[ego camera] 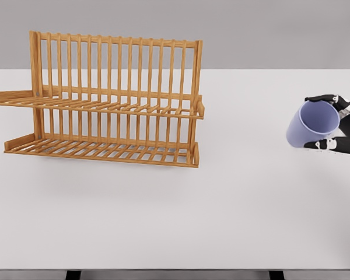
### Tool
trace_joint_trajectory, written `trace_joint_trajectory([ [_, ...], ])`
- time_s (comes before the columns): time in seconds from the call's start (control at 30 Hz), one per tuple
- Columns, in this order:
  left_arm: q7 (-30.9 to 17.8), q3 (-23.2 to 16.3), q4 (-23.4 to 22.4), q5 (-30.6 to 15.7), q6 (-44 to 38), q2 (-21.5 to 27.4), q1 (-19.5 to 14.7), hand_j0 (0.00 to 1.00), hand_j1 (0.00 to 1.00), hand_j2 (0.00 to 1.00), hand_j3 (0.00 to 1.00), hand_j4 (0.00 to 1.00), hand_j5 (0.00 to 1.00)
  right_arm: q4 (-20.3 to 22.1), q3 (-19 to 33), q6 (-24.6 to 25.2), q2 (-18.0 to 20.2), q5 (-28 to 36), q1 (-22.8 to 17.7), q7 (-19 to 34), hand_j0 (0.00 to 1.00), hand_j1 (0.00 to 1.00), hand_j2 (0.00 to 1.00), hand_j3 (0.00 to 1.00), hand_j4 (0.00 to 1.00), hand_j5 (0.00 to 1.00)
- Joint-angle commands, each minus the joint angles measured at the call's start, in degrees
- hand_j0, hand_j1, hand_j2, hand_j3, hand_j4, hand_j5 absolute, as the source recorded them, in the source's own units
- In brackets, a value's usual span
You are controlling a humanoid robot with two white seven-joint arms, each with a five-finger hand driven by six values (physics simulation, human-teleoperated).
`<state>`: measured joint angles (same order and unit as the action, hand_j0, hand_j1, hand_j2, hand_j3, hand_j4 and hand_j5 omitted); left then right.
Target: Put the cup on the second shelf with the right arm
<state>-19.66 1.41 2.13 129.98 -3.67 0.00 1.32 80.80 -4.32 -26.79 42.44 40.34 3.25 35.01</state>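
The right hand [340, 124] is cut off by the right picture edge, so its arm does not show. The cup [312, 124] hides the palm and most of the fingers. The rack [111, 99] loses the left end of its upper shelf at the left edge. The desk [175, 221] legs are cropped at the bottom.

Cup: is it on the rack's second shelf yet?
No. The lilac cup is tilted in the right hand near the table's right edge, well apart from the wooden dish rack, whose shelves hold nothing.
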Motion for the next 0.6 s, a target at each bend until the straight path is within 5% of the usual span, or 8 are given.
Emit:
trace_joint_trajectory([
  [0.0, 0.0, 0.0, 0.0, 0.0, 0.0, 0.0, 0.0, 1.0, 1.0, 1.0, 1.0, 1.0, 1.0, 0.1, -0.2, 0.1, 0.0, 0.4, 0.3, 0.0, 0.66, 0.66, 0.66, 0.66, 0.66, 0.66],
  [0.57, 0.0, 0.0, 0.0, 0.0, 0.0, 0.0, 0.0, 1.0, 1.0, 1.0, 1.0, 1.0, 1.0, 0.4, -4.8, 2.7, -4.2, -0.1, 10.9, 0.0, 0.66, 0.66, 0.66, 0.66, 0.66, 0.66],
])
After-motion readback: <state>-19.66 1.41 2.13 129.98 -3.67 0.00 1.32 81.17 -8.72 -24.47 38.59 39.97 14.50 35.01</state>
